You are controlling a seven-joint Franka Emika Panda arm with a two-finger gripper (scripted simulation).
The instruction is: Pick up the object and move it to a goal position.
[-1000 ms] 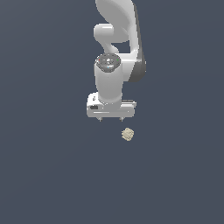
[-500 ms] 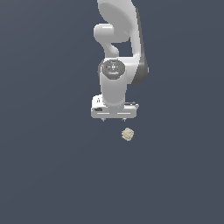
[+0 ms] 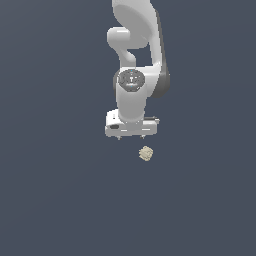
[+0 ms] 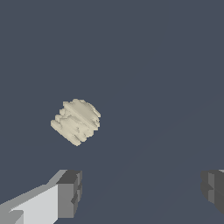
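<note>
The object (image 3: 146, 153) is a small pale beige knobbly lump lying on the dark grey floor. The white arm's gripper (image 3: 131, 138) hangs just above it and slightly toward the exterior view's left, not touching it. In the wrist view the object (image 4: 76, 121) lies ahead of the gripper (image 4: 142, 188), closer to one grey finger (image 4: 70, 192) than to the other finger (image 4: 213, 186). The two fingers stand wide apart with nothing between them, so the gripper is open.
A plain dark grey surface (image 3: 60, 200) surrounds the arm and the object. No other objects, containers or edges show in either view.
The gripper has moved down and a little toward the exterior view's right, closing on the object. The object has stayed where it was.
</note>
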